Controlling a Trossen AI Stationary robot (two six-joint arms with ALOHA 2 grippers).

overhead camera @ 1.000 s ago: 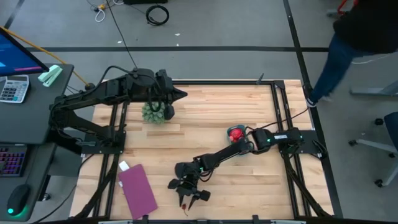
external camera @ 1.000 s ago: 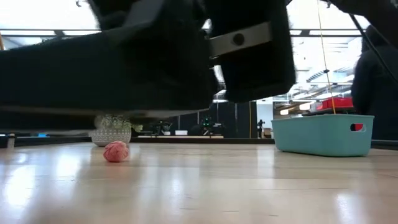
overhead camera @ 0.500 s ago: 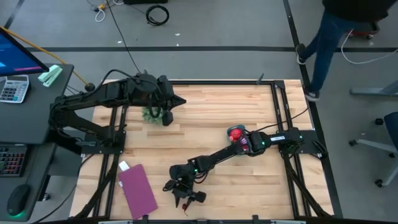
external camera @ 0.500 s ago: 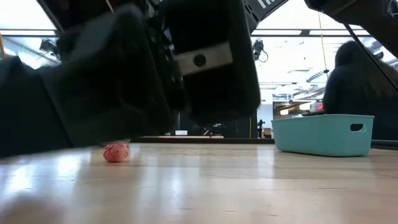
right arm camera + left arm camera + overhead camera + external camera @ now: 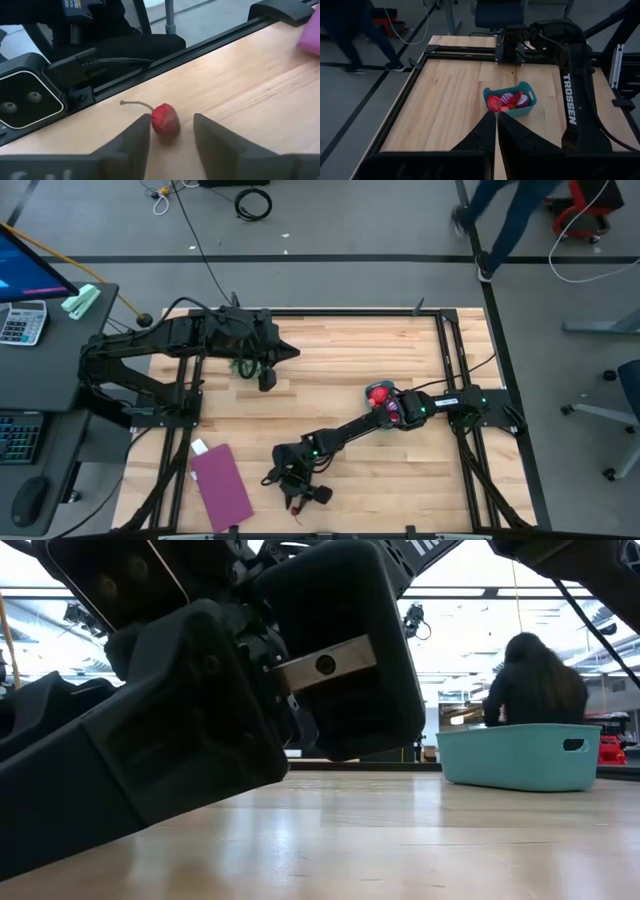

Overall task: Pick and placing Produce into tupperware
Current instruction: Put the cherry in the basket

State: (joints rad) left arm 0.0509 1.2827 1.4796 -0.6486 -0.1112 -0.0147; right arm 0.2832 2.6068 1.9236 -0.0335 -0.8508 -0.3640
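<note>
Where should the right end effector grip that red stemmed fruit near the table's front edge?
Grip the round red body of the red stemmed fruit, not the thin stem, which trails off to one side. The right end effector is open and already straddles it; lowering straight down looks best, fingers closing across the body's widest part.

The wooden table [image 5: 330,390], pale butcher-block planks inside a black frame, carries the teal tupperware [image 5: 385,402] at about 3 o'clock from its centre, with red and pink produce [image 5: 509,100] heaped inside. A flat purple rectangle [image 5: 220,483] lies at about 7 o'clock near the front edge, a small white piece [image 5: 199,447] just beside its far corner. A small red stemmed fruit [image 5: 165,120] rests on the bare wood at roughly 6 o'clock, close to the front rail.
</note>
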